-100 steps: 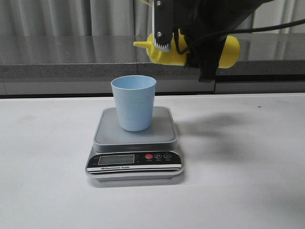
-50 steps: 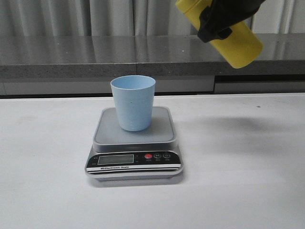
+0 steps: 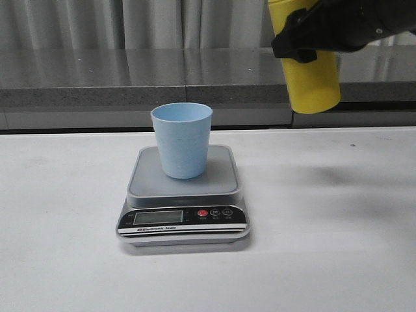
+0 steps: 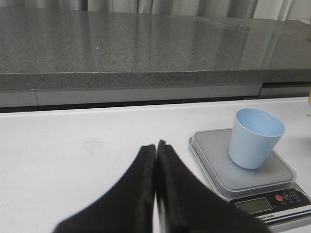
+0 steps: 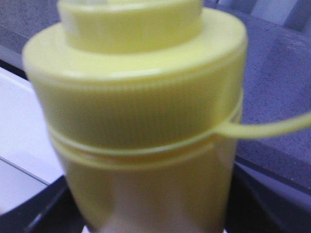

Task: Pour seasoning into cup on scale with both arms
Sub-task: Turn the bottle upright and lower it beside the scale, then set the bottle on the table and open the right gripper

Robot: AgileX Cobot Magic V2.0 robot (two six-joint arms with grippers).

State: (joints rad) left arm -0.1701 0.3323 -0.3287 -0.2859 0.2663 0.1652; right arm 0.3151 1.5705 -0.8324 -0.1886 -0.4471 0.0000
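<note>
The light blue cup [image 3: 182,140] stands upright on the grey platform of the scale [image 3: 184,224], at the table's middle. High and to the right of it, my right gripper [image 3: 312,39] is shut on the yellow seasoning bottle [image 3: 311,81]. The bottle hangs nearly upright, base down, with its top out of the front view. In the right wrist view the bottle [image 5: 141,97] fills the frame and its thin tether [image 5: 272,128] juts sideways. My left gripper [image 4: 156,145] is shut on nothing, high over the table to the left of the scale [image 4: 218,162] and cup [image 4: 255,138].
A grey stone ledge [image 3: 97,81] runs along the back of the white table [image 3: 338,247], with curtains behind it. The scale's display and red button [image 3: 202,212] face the front edge.
The bottle has swung from lying level, nozzle pointing left above the cup, to nearly upright. It has shifted right and away from the cup. Cup and scale have not moved.
</note>
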